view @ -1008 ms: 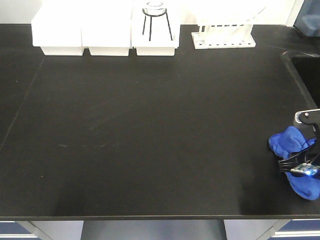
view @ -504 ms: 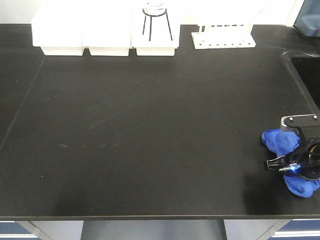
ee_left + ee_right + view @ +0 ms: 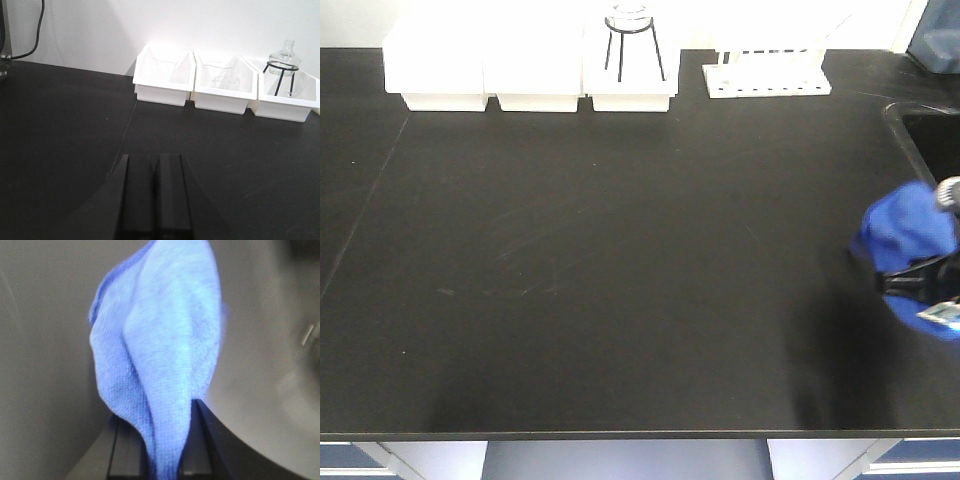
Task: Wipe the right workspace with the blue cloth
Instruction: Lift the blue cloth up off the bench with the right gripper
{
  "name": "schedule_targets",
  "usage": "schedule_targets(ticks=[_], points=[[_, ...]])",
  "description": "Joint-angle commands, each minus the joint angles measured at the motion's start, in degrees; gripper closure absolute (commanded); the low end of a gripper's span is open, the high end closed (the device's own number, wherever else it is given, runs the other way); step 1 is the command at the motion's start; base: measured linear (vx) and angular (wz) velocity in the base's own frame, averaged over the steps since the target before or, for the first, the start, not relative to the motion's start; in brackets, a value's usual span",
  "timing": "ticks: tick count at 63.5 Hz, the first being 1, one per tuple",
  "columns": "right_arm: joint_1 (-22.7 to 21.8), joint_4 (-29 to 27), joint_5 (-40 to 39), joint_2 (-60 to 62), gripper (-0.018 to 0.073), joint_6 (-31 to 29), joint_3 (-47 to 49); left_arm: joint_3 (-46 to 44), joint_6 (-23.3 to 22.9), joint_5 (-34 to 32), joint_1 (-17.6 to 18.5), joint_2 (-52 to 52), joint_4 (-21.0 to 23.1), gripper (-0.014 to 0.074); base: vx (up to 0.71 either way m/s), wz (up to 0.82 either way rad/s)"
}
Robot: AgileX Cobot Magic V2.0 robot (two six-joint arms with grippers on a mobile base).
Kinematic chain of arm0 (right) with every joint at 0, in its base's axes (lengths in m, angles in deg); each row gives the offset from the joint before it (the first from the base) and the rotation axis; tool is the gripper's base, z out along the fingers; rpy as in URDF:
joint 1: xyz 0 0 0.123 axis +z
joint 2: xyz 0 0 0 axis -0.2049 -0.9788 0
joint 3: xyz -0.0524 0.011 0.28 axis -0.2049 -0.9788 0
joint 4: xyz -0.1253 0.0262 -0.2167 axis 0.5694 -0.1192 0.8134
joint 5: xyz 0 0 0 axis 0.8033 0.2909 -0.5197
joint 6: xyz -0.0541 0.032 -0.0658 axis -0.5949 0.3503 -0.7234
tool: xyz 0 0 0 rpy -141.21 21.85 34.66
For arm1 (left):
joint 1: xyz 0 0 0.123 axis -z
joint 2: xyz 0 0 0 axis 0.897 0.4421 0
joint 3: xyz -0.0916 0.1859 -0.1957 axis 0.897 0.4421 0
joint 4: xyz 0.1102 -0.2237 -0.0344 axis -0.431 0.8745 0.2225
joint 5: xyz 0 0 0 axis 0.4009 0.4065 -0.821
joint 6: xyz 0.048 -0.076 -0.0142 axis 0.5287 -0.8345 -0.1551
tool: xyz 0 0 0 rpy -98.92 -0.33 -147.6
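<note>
We find the right gripper (image 3: 923,285) at the right edge of the black counter (image 3: 620,260), on the near side of the sink (image 3: 932,140). Its jaws stand narrow, clamped on the blue cloth (image 3: 905,228). The right wrist view shows the cloth pinched between both fingers (image 3: 116,450) and rising beyond them in a bunched fold. Whether it touches the counter we cannot tell. The left gripper (image 3: 154,161) hangs over the counter facing the far edge, jaws pressed together and holding nothing. Three white bins (image 3: 435,70) and a white rack (image 3: 767,75) line that far edge.
</note>
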Motion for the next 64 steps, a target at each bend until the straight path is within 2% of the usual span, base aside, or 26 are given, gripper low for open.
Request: schedule_targets(ticks=[1,22,64], points=[[-0.3,0.4,-2.7,7.2,0.0567,0.0,1.2,1.8,-0.5,-4.8,0.0,-0.9,0.4,0.0602,0.00,0.00],[-0.3,0.6,2.8,20.1,0.0567,0.0,1.1,1.8,-0.5,-4.8,0.0,-0.9,0.4,0.0602,0.00,0.00],[-0.3,0.9,4.2,21.4,0.0567,0.0,1.1,1.8,-0.5,-4.8,0.0,-0.9,0.4,0.0602,0.00,0.00]])
